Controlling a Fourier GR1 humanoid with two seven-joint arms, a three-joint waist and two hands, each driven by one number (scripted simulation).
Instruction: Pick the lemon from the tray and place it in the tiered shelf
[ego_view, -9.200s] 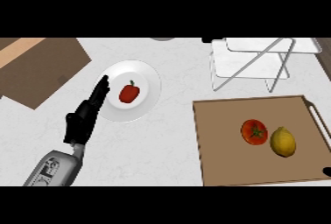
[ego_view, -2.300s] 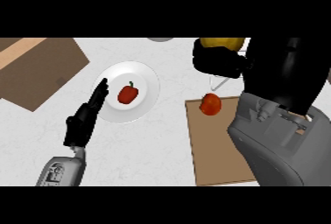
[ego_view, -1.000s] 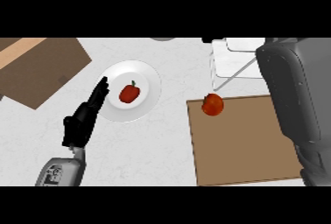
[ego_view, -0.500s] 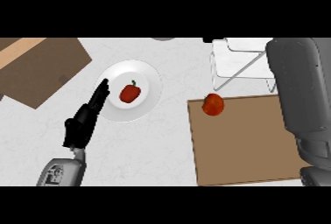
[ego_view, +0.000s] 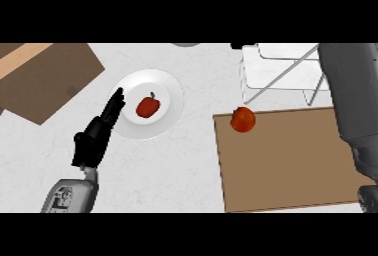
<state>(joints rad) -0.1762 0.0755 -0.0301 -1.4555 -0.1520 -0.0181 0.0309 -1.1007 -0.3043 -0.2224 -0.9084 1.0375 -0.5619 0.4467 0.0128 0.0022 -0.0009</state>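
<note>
The right forearm (ego_view: 353, 105) fills the view's right edge, and its hand is out of sight past the top, so the fingers' state cannot be told. Beside that arm lies the brown tray (ego_view: 295, 165), its far right corner covered by it. The wire tiered shelf (ego_view: 284, 70) is cut off above. The lemon is nowhere visible. The left hand (ego_view: 100, 132) rests with fingers straight and together, just beside the white plate (ego_view: 166, 95) holding a red pepper (ego_view: 148, 106). A tomato (ego_view: 243, 119) sits at the tray's far left corner.

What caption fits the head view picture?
Tomato at tray corner, red pepper on plate, left hand resting open.
</note>
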